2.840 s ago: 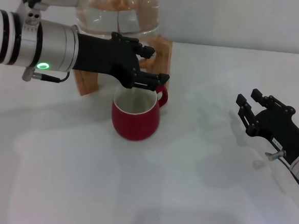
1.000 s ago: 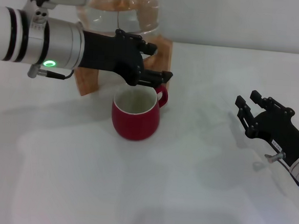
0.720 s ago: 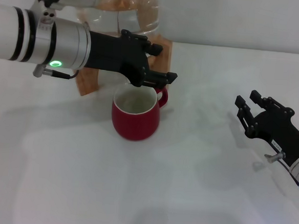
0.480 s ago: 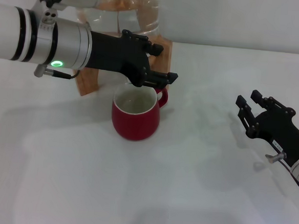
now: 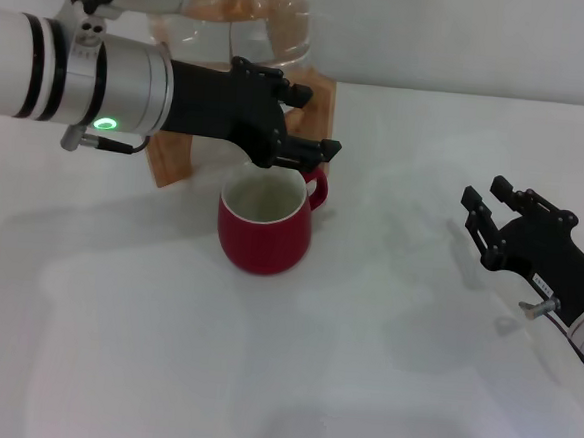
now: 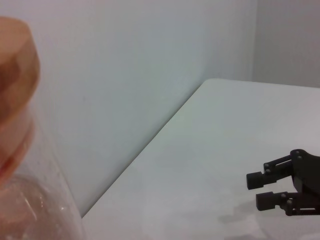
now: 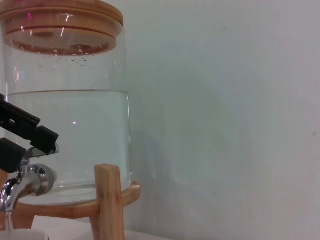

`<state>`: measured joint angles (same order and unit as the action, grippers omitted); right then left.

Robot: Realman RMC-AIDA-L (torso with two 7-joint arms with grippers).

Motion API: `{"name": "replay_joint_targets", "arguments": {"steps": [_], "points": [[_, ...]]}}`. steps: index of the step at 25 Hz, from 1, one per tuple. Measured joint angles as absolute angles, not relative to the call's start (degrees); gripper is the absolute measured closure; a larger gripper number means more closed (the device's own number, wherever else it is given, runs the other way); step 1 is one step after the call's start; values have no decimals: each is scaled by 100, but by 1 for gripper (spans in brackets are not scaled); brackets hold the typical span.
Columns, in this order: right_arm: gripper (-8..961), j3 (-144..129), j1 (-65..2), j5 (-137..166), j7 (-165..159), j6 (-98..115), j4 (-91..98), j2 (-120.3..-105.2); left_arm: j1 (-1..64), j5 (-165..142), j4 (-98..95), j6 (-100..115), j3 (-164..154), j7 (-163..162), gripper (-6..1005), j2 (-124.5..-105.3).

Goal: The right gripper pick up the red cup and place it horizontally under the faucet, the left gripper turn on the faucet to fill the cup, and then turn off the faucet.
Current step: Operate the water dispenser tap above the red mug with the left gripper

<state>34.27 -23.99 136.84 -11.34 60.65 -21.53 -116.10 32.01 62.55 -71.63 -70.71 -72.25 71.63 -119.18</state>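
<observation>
While the red cup point(image 5: 264, 227) stood upright on the white worktop point(image 5: 362, 364) below the dispenser, the left gripper point(image 5: 296, 129) reached in from the left and sat at the faucet point(image 7: 22, 181), directly above the cup's far rim. From the head view I could not tell whether its fingers pinched the lever or merely lay against it. The right wrist view showed two black fingers point(image 7: 25, 131) just over the chrome lever, and a thin thread of water seemed to fall from the spout toward a pale rim at the edge of that view, so I judged filling to be the step in hand.

To do it well, the lever would need holding steady, the level inside the cup watched, and the tap closed fully before the water neared the rim. Any sideways push risked shifting the glass dispenser point(image 7: 67, 100) on its wooden stand point(image 5: 171, 155).

The cup sat just under and slightly nearer than the left gripper, its handle pointing right and away, close beneath the fingertips. The right gripper point(image 5: 500, 216) rested well apart at the near right of the worktop, fingers spread and holding nothing.
</observation>
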Motion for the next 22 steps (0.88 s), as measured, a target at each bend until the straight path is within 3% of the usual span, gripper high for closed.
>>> {"name": "replay_joint_targets", "arguments": {"steps": [22], "points": [[591, 3428, -2400, 13684, -1134, 6064, -2153, -11610, 3220, 6209, -7163, -6923, -7220, 7178, 239, -11909]]}}
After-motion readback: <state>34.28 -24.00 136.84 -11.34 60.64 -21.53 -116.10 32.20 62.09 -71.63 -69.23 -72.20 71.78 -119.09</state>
